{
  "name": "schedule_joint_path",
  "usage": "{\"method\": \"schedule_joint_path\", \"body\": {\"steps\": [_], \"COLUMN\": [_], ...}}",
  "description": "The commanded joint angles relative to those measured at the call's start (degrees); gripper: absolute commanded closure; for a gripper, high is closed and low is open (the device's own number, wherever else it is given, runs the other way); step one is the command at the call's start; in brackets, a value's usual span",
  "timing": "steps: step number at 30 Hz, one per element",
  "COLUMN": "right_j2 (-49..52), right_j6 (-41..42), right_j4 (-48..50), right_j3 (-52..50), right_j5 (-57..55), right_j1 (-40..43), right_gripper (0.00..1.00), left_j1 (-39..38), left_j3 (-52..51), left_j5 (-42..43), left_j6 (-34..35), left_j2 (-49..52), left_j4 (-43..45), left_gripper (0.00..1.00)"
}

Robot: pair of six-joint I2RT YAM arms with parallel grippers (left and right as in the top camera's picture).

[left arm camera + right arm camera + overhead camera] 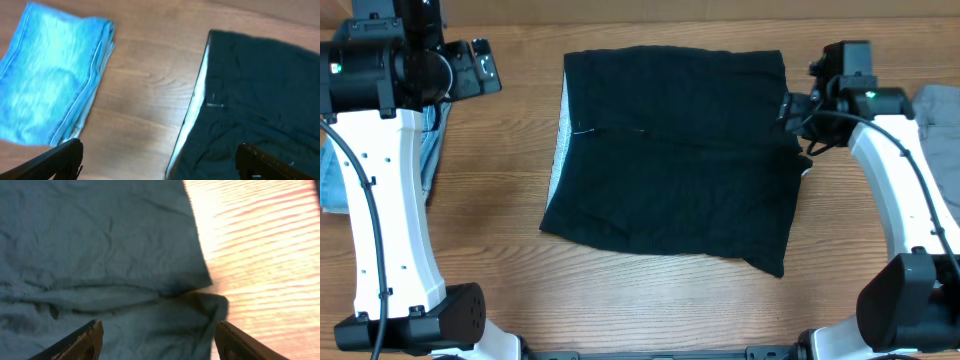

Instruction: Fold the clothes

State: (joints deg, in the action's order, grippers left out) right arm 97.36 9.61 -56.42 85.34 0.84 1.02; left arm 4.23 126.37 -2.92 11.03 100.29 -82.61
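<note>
The black shorts (670,150) lie flat, folded into a rough rectangle, in the middle of the wooden surface (650,300), with their pale waist lining (558,150) showing along the 9 o'clock edge. The left pincer (485,68) hangs off the shorts' 10 o'clock corner, spread wide and holding nothing. The right pincer (798,108) sits over the shorts' 3 o'clock edge, its fingers well parted and holding nothing, with rumpled black fabric below. A folded light-blue denim garment (332,180) lies at 9 o'clock on the surface, a grey garment (940,110) at 3 o'clock
</note>
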Motion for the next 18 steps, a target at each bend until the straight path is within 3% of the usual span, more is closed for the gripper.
{"method": "schedule_joint_path", "body": {"steps": [1,6,10,14,18], "right_j2": [-0.3,-0.3,-0.3,-0.3,-0.3], "right_j6": [0.9,0.9,0.9,0.9,0.9], "right_j4": [-3.5,-7.2,-9.0,-12.1,-16.6], "right_j3": [8.8,14.8,14.8,14.8,14.8], "right_j5": [-0.1,2.3,2.3,2.3,2.3], "right_j1": [1.8,2.4,2.4,2.4,2.4], "right_gripper": [0.24,0.23,0.23,0.22,0.17], "left_j1": [-0.2,-2.6,-7.4,-14.5,-15.1], "left_j3": [0.3,-0.1,-3.7,-13.4,-25.4], "left_j5": [-2.0,-2.6,-10.0,-13.1,-9.9], "left_j6": [2.3,2.3,4.4,6.0,8.1], "left_j2": [-1.9,-8.3,-14.8,-20.7,-20.5], "left_j4": [-1.3,-1.6,-1.3,2.8,8.3], "left_gripper": [0.0,0.0,0.0,0.0,0.0]}}
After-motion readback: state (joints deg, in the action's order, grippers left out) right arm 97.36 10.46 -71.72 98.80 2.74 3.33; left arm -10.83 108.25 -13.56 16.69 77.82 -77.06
